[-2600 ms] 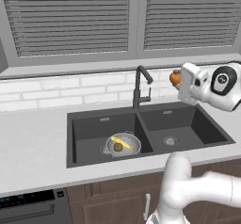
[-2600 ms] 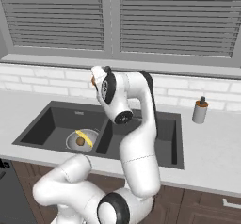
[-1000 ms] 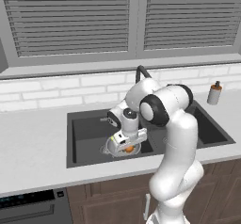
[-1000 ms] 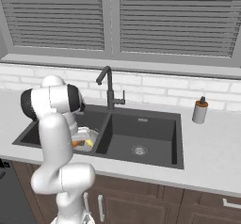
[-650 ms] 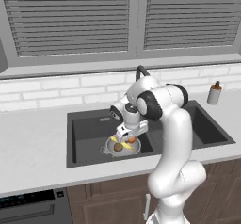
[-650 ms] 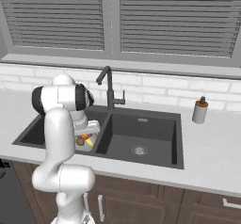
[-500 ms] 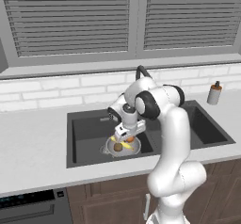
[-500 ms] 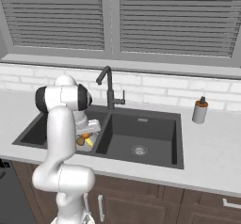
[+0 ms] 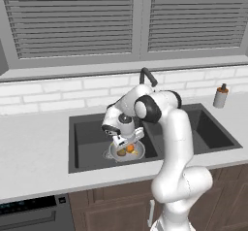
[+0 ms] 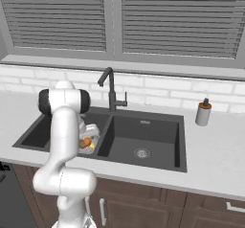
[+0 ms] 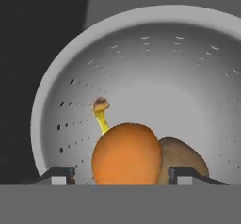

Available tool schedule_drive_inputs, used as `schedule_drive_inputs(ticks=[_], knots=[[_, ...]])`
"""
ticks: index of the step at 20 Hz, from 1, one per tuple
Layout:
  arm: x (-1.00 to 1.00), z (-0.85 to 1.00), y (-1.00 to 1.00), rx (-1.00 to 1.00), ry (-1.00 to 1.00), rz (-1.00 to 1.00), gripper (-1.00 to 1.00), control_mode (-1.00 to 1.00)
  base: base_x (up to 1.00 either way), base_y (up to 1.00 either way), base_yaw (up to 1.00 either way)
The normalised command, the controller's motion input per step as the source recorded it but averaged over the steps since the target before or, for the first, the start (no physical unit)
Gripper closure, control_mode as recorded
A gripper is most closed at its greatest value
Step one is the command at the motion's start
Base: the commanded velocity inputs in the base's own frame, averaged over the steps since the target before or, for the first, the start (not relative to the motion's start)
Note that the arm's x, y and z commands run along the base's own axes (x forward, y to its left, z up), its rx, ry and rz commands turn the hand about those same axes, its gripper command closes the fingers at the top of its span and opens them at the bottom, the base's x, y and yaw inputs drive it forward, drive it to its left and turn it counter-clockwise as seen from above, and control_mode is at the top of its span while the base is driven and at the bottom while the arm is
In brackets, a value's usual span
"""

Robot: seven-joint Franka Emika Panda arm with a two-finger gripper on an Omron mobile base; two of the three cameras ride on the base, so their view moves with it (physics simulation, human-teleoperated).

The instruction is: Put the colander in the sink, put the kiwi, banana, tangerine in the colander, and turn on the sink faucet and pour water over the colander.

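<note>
The silver colander point(image 11: 164, 53) sits in the left basin of the dark sink point(image 9: 87, 133). Inside it the orange tangerine point(image 11: 127, 152) rests against the brown kiwi point(image 11: 186, 155), and the banana point(image 11: 101, 117) shows its yellow stem behind them. My gripper point(image 11: 121, 173) reaches down into the colander point(image 9: 140, 151), open, its fingertips a little apart from the tangerine point(image 9: 130, 148) on both sides. In the right base view the arm hides most of the colander point(image 10: 94, 133); the tangerine point(image 10: 86, 142) peeks out. The dark faucet point(image 9: 145, 74) stands behind the divider, no water running.
A soap bottle point(image 9: 220, 95) with an orange top stands on the counter right of the sink. The right basin point(image 10: 143, 141) holds only its drain. White brick wall and window blinds run behind the counter.
The arm swung from the right down into the left basin with the tangerine. The jaws have widened and the tangerine now lies in the colander.
</note>
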Motion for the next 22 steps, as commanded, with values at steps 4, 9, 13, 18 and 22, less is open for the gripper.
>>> schedule_drive_inputs(ticks=[4,9,13,18,22], knots=[[0.00,0.00,0.21,0.00,-0.19,0.00,-1.00,-1.00,0.00,0.00,0.00],[-0.08,0.35,0.26,0.00,-0.26,0.00,-1.00,-1.00,0.00,0.00,0.00],[-0.27,0.86,0.06,0.00,-0.27,0.00,-1.00,-1.00,0.00,0.00,0.00],[-0.33,0.96,0.01,-0.01,-0.33,0.00,-1.00,-1.00,0.00,0.00,0.00],[-0.29,0.95,0.11,-0.03,-0.26,0.00,-1.00,-1.00,0.00,0.00,0.00]])
